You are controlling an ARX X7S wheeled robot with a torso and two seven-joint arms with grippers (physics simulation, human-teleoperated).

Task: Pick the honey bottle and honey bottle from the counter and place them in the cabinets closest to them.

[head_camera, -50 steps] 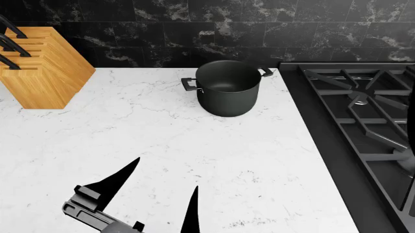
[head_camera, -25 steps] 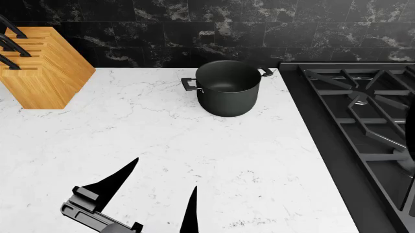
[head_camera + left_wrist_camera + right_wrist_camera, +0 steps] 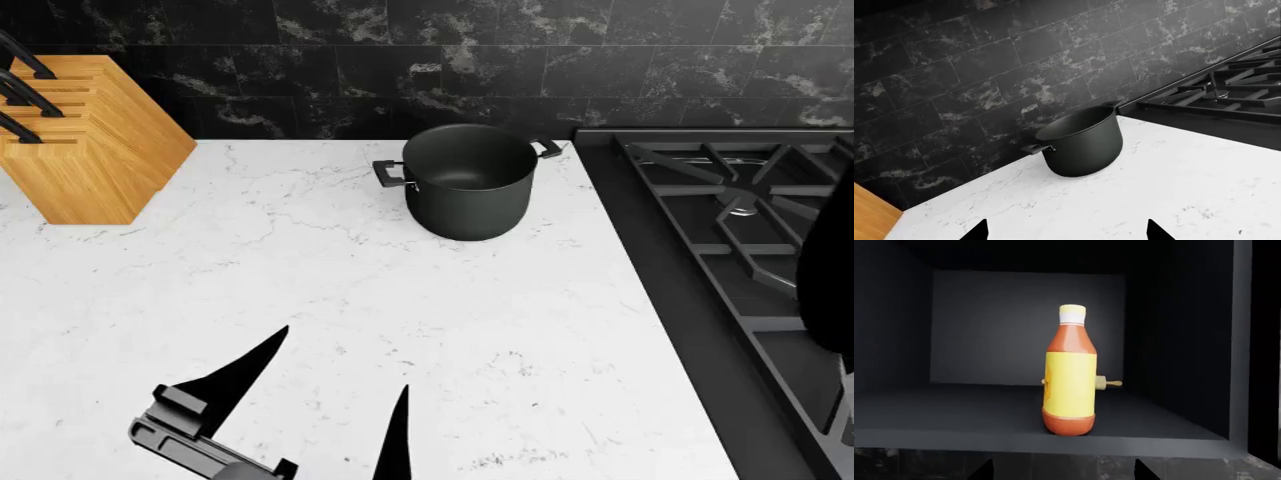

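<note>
**One bottle shelved**

One slim amber-yellow plastic honey bottle (image 3: 1069,375) with a pale cap stands upright inside a dark cabinet (image 3: 1187,340), free of the right gripper (image 3: 1057,471), jaws apart. Left gripper (image 3: 320,400) hovers over the white marble table (image 3: 467,330), jaws apart, near a black pot (image 3: 467,180).

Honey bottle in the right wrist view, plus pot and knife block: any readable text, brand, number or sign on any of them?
None readable in any view.
honey bottle: yellow label band, part of an orange print at its left edge; it stands upright on the cabinet shelf.
black pot: no markings.
knife block: bare wood, no logo.
stove grate: no markings visible.
</note>
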